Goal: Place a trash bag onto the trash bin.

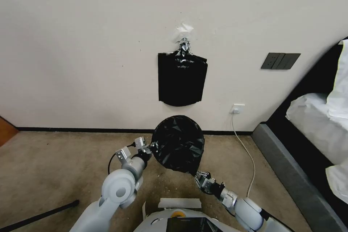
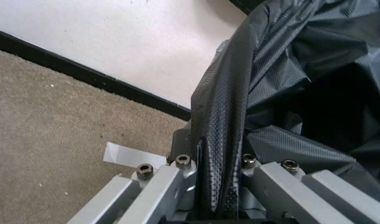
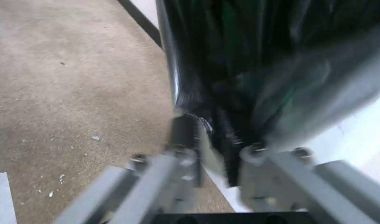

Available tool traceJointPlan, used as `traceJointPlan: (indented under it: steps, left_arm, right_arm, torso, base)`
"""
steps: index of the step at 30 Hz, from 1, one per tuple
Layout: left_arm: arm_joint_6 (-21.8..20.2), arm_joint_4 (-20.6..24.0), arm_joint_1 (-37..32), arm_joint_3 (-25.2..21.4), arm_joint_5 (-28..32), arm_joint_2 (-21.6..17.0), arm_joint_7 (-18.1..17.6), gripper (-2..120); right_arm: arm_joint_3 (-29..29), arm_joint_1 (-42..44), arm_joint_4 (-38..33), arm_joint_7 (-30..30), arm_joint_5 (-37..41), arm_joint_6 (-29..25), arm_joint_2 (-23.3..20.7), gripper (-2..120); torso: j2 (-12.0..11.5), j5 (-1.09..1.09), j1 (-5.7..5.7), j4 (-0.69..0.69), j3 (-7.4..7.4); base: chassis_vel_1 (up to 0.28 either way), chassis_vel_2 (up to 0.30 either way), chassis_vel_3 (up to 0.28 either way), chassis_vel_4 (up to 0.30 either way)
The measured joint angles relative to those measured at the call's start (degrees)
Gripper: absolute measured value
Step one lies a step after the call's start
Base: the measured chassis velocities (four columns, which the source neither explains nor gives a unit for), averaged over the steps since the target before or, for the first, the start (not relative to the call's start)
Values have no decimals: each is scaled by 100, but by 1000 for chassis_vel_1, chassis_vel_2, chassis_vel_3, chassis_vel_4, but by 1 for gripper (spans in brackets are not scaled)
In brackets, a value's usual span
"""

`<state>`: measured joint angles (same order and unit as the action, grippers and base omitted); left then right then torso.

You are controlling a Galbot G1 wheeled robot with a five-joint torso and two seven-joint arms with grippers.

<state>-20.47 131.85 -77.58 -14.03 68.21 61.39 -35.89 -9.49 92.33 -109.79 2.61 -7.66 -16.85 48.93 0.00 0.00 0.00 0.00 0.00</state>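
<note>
The trash bag (image 1: 178,144) is showing as thin glossy black plastic, crinkled, spread into a round open mouth with the inside facing up at the head camera. It is sitting low over the tan carpet (image 1: 65,163), close to the wall (image 1: 90,43), directly below the flat bundle of black bags (image 1: 182,79) hanging from a clip on that wall. In the left wrist view the film (image 2: 281,77) is looking finely textured and folded into a thick edge. A pale surface (image 3: 356,140) is showing beside the bag in the right wrist view; cannot tell if it is the trash bin.

The left gripper (image 1: 146,148) is reaching forward from the bent left arm and pinching the bag's rim on the robot's left side, fingers pressed together on a fold of plastic (image 2: 219,161). The right gripper (image 1: 199,177) is stretching up from lower right, at the near right edge of the bag, its fingers opening around a bunched strip (image 3: 223,140). Both arms are angling inward toward the bag, its mouth open between them
</note>
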Motion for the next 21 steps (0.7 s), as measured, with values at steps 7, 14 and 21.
traceJointPlan:
  steps: [7,14,21]
  left_arm:
    - [116,-57,35,-10,-275,-30,49,3]
    - [282,-201,104,20,-584,-27,197,3]
    - [423,-324,40,98,-1042,-26,405,3]
  right_arm:
    - [-250,266,-323,-256,583,436,-30,48]
    - [-498,971,-1040,-616,902,1094,-252,75]
    - [-881,1257,-2155,-1375,2154,2583,-357,83]
  torso:
    - [0,2,0,1,0]
    - [0,0,0,-2,0]
    - [0,0,0,1,0]
  base:
    - [0,0,0,0]
    - [0,0,0,0]
    - [0,0,0,0]
